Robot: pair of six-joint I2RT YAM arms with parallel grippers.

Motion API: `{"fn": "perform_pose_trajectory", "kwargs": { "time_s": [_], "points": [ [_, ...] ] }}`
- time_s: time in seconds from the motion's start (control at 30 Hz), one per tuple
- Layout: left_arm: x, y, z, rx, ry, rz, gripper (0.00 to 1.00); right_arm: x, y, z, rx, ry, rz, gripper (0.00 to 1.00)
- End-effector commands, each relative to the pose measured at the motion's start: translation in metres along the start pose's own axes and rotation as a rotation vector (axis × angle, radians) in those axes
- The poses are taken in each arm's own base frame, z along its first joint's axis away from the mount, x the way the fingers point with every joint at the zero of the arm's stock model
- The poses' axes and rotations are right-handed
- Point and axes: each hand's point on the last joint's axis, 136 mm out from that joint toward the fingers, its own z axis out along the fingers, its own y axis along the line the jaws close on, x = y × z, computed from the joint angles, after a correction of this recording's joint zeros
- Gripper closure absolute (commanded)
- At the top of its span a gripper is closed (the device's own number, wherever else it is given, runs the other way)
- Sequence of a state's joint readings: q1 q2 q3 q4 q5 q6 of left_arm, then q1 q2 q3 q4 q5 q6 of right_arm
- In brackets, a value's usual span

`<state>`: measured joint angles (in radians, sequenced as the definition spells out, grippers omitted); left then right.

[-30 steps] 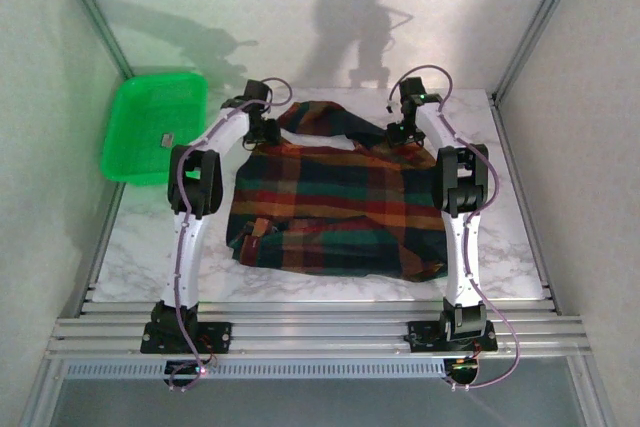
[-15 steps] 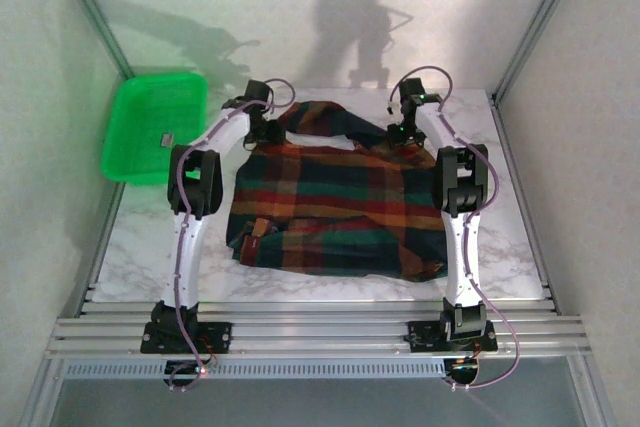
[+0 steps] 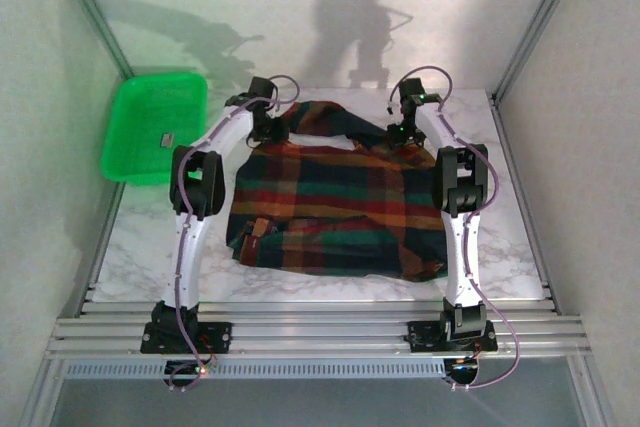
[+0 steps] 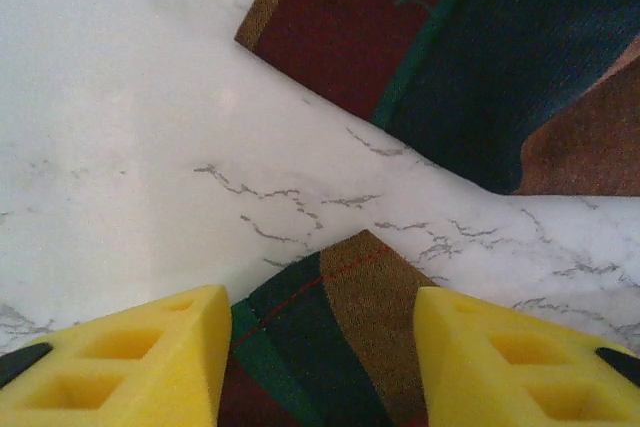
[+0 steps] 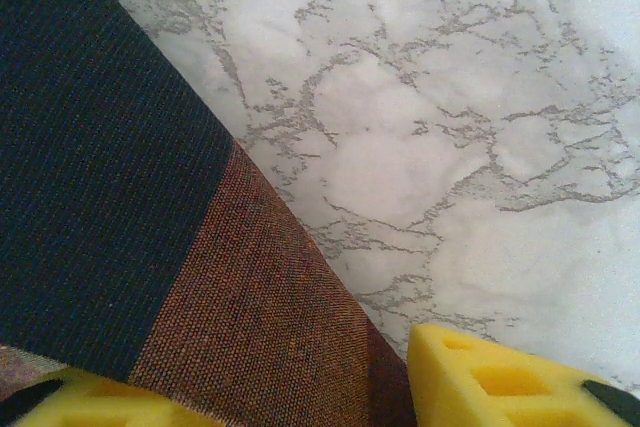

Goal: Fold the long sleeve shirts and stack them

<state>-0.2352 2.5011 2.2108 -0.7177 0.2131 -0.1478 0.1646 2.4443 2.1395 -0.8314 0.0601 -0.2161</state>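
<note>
Top external view: the plaid shirt (image 3: 335,202) lies spread on the marble surface (image 3: 140,247) at frame centre, between the arms, probably so that you can reach both upper corners at once. The left end effector (image 3: 268,129) and right end effector (image 3: 400,133) sit at those corners. In the left wrist view, the fingers (image 4: 130,357) are spread and straddle a cloth corner without pinching it. In the right wrist view, the fingers are likewise spread over the cloth edge. The green tray (image 3: 140,112) rests at upper left, apart from the shirt. You will find no legible writing.
</note>
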Motion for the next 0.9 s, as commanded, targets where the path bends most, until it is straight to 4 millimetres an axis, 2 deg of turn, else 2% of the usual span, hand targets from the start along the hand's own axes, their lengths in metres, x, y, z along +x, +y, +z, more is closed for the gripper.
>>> {"fn": "perform_pose_trajectory", "kwargs": {
  "time_s": [0.0,0.13,0.23,0.37,0.5,0.63,0.77,0.87],
  "points": [
    [0.017,0.002,0.002,-0.041,0.057,0.035,0.51,0.001,0.003,-0.002,0.004,0.014,0.005,0.51],
    [0.029,-0.003,0.014,-0.041,0.090,0.055,0.56,0.000,0.003,-0.002,0.001,0.013,0.009,0.51],
    [0.039,0.003,0.023,-0.064,0.116,0.049,0.67,0.001,0.003,-0.002,0.004,0.015,0.014,0.51],
    [0.023,0.009,0.020,-0.068,0.063,0.017,0.84,0.002,0.001,0.001,0.011,0.020,0.022,0.52],
    [0.006,0.009,0.019,-0.048,0.023,-0.012,0.96,0.000,0.001,0.002,0.003,0.017,0.032,0.59],
    [-0.001,0.020,0.016,-0.089,-0.004,-0.053,1.00,-0.010,0.005,0.003,-0.023,-0.016,0.033,0.67],
    [-0.011,0.032,0.001,-0.118,-0.056,-0.107,1.00,-0.019,0.007,0.003,-0.047,-0.041,0.054,0.83],
    [-0.018,0.034,-0.008,-0.102,-0.079,-0.136,1.00,-0.023,0.004,0.001,-0.038,-0.052,0.082,0.90]
  ]
}}
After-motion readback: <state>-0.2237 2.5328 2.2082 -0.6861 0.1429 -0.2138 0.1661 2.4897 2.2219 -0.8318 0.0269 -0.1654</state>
